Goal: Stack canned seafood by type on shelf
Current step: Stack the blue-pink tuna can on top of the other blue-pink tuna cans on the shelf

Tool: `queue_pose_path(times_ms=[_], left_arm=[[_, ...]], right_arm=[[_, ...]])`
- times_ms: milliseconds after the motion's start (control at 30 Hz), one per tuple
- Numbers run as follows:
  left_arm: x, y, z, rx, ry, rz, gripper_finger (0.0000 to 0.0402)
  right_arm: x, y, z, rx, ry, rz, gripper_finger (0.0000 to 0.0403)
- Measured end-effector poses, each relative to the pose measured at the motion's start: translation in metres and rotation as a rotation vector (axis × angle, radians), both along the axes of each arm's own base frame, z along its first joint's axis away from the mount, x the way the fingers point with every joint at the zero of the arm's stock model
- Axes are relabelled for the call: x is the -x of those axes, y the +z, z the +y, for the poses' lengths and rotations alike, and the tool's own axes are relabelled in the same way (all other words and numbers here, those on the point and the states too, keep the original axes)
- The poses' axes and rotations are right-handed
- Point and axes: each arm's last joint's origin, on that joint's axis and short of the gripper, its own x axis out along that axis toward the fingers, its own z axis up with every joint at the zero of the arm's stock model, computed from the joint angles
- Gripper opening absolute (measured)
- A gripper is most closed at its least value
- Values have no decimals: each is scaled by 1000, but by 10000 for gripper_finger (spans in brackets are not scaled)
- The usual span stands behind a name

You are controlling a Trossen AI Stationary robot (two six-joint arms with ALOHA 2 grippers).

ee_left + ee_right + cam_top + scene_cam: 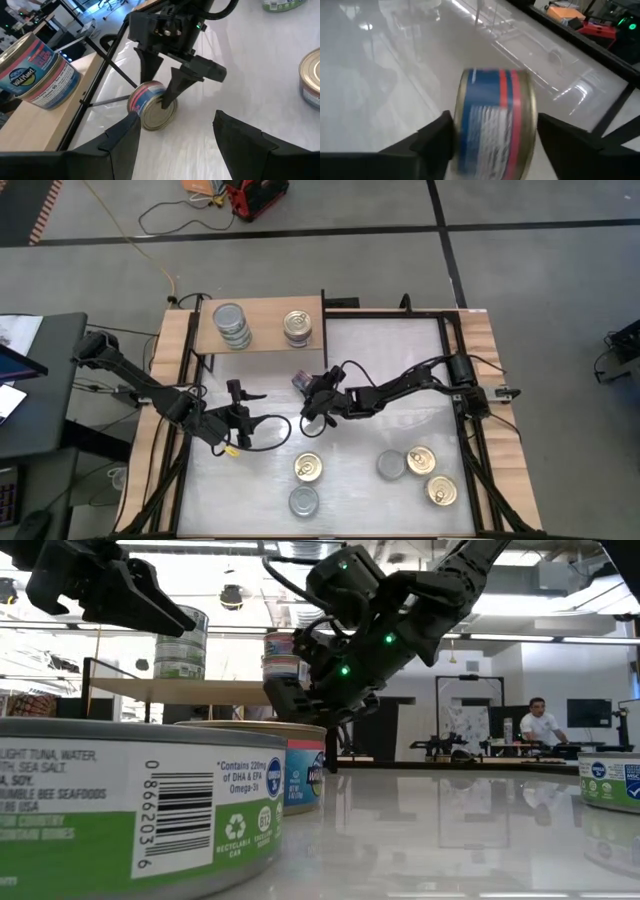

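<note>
My right gripper (pixel 308 392) is shut on a blue-and-red tin (pixel 495 125) lying on its side just in front of the shelf (pixel 265 342); it also shows in the left wrist view (pixel 152 106). The light wood shelf carries a stack of silver-lidded green tins (pixel 232 326) and a stack of gold-lidded blue-and-red tins (pixel 297 327), each tin resting flat on its base. My left gripper (pixel 248 408) is open and empty, to the left of the held tin and pointing at it (pixel 175 145). My right gripper pinches the tin between its two fingers by its two flat ends; one finger (pixel 175 89) lies on the gold end (pixel 159 117). The fingers slant down from the table's right. The tin's axis lies level, label outward; whether it touches the table, I cannot tell.
Loose tins stand on the table near its front edge: a gold-lidded one (pixel 308 468), a silver-lidded one (pixel 303 501), and to the right a silver-lidded one (pixel 391 465) and two gold-lidded ones (pixel 420 460) (pixel 441 490). A thin dark upright panel (pixel 323 320) ends the shelf.
</note>
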Motion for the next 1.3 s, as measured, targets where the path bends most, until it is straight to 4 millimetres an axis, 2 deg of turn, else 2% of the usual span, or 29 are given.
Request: queue_pose_path(times_ms=[167, 333, 433, 533, 667, 800, 900, 1000, 1167, 1300], left_arm=[[0, -1, 0, -4, 1, 7, 240], [1, -2, 1, 10, 10, 9, 240], [3, 0, 1, 39, -7, 7, 240], [8, 9, 3, 109, -75, -21, 240], [18, 24, 7, 177, -162, -107, 240], [27, 27, 8, 298, -382, -297, 240], [32, 17, 10, 381, -530, -432, 240], [36, 8, 14, 437, -544, -494, 240], [46, 2, 18, 465, -640, -518, 240], [55, 2, 20, 416, -731, -550, 240]], right_arm=[[1, -2, 0, 3, 20, 25, 225], [1, -2, 5, 53, 82, 79, 219], [3, 6, 16, 131, 167, 144, 219], [8, 29, 36, 236, 276, 169, 223], [20, 76, 60, 391, 392, 137, 229], [34, 114, 68, 593, 364, 169, 222], [43, 141, 62, 712, 335, 183, 225], [46, 158, 49, 765, 298, 171, 230], [47, 171, 21, 874, 249, 246, 225], [44, 170, -6, 952, 267, 342, 228]])
